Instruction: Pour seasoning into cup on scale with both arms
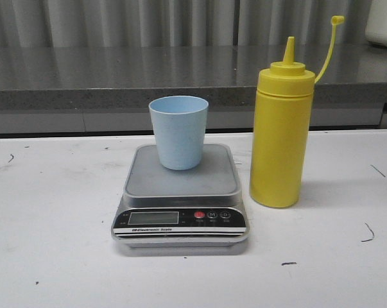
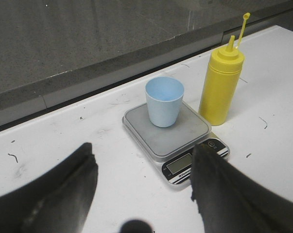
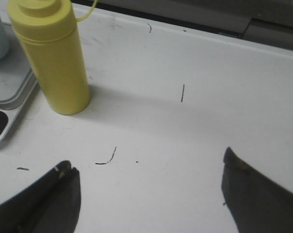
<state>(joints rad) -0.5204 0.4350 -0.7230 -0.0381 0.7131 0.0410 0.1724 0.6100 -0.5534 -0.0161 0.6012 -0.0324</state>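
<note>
The pale blue cup [image 1: 178, 131] stands upright on the steel platform of the silver-grey scale [image 1: 180, 192] at the table's middle. Just right of the scale stands the yellow seasoning bottle [image 1: 280, 131], its cap strap sticking up. Neither arm shows in the front view. In the left wrist view my left gripper [image 2: 144, 160] is open and empty, held back from the scale [image 2: 173, 136], the cup [image 2: 164, 101] and the bottle [image 2: 221, 82]. My right gripper [image 3: 148, 162] is open over bare table, apart from the bottle [image 3: 51, 53]; the scale's corner [image 3: 5, 116] shows beside it.
A white table [image 1: 52, 256] with small dark pen marks carries everything. A grey stone ledge [image 1: 84, 77] runs along the far edge. A white container [image 1: 382, 22] sits on the ledge at the far right.
</note>
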